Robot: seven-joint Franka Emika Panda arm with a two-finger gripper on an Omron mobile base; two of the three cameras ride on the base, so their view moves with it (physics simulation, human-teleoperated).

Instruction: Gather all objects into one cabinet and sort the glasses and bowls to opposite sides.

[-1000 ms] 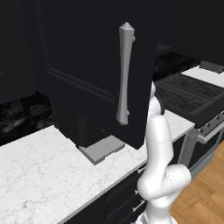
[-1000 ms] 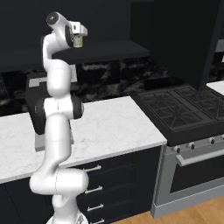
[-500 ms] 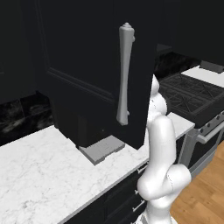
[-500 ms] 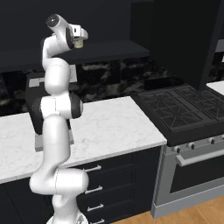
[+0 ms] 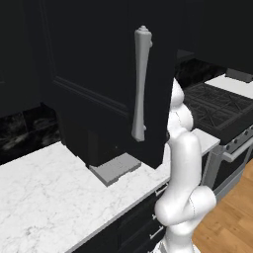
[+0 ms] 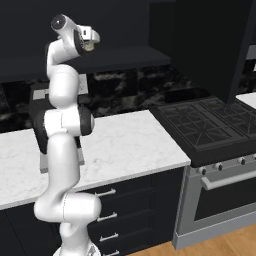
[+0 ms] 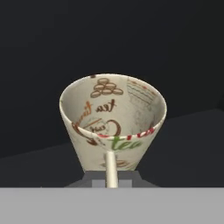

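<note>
The beige cup (image 7: 113,118), printed with brown lettering, fills the middle of the hand view with its mouth facing the camera. My gripper (image 7: 111,177) is shut on its handle, which shows as a thin pale strip between the fingertips. In the right base view the gripper (image 6: 91,39) is raised high with the cup (image 6: 90,47) at the mouth of the black upper cabinet (image 6: 125,55), just above its dark shelf. In the left base view the cabinet door (image 5: 108,69) stands open towards the camera, and its dark panel hides the hand. The bowls are out of view.
A white marble counter (image 6: 127,142) runs below, with a black coffee machine behind my arm. A black stove (image 6: 210,125) stands to the right. The open door overhangs the counter (image 5: 44,197) and a grey slab (image 5: 116,168).
The jaws have closed on the cup's handle. The hand has barely moved and stays up at the cabinet shelf.
</note>
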